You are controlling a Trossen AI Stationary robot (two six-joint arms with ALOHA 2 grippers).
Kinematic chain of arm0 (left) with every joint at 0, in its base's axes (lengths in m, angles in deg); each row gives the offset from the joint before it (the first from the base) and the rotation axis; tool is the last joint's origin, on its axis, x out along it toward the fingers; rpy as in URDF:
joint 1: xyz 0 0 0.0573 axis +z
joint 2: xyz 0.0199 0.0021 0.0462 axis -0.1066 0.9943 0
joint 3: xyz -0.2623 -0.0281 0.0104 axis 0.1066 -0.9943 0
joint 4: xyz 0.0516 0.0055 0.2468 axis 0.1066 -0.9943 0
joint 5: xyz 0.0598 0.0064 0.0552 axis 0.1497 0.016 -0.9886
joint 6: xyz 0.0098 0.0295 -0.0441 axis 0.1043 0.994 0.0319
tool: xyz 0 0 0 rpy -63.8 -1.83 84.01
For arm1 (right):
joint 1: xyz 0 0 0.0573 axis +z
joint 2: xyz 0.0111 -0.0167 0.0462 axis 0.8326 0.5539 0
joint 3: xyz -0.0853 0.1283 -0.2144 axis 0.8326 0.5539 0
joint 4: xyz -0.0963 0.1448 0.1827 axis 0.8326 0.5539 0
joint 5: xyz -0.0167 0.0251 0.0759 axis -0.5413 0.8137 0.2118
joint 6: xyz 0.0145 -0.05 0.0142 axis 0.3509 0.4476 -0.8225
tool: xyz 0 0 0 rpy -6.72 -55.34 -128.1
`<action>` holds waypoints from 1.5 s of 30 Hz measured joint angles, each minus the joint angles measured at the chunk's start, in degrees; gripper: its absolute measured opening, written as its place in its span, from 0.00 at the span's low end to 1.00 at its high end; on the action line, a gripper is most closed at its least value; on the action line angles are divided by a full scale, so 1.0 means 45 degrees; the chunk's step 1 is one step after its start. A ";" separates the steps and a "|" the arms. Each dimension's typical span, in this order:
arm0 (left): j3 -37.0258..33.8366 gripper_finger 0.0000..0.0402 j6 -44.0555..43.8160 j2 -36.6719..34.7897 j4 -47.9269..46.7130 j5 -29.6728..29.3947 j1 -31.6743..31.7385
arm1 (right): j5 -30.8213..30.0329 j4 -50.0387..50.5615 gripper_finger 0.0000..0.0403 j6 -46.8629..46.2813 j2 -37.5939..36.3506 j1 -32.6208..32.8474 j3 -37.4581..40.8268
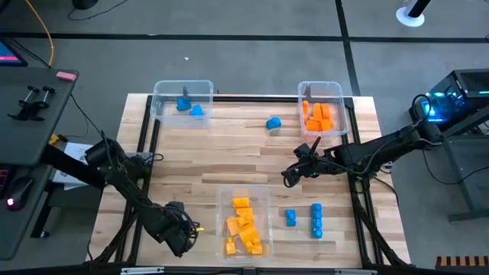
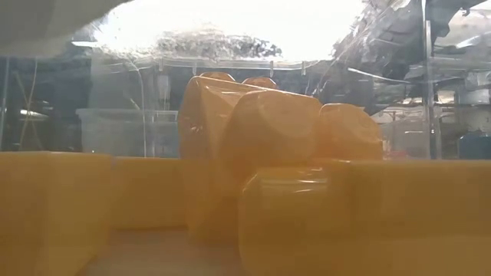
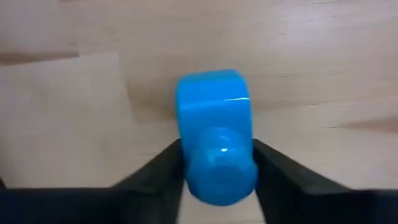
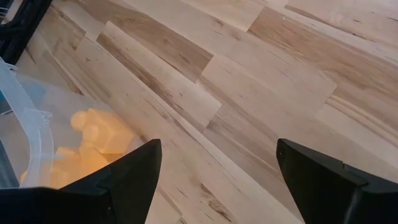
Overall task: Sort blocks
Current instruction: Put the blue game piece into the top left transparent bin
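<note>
Evidently the left tool (image 3: pixel 217 171) has closed its fingers (image 3: pixel 163 168) against a blue block (image 3: pixel 214 134) on the desk (image 3: pixel 311 62), likely for binning; right tool (image 4: pixel 217 165) waits open

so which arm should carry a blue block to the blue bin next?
Left. Its hand already has a blue block between its fingers, near the table's front-left. The right hand is open and empty mid-table, though it sits nearer the blue bin.

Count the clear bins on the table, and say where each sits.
3. One bin at the far left holds blue blocks; one bin at the far right holds orange blocks; one bin at the near centre holds yellow-orange blocks. None looks hidden.
</note>
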State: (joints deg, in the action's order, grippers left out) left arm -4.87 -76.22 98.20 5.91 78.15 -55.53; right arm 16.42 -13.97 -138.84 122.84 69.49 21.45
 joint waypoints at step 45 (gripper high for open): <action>0.2315 0.61 2.7596 -0.5277 0.0362 0.0428 2.2323 | -0.1163 -0.5414 0.78 -0.1802 -0.0176 0.0000 -0.0010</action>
State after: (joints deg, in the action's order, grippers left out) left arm 5.55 47.97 74.45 7.54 80.08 44.93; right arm 11.18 -38.33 -146.94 122.05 69.49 21.41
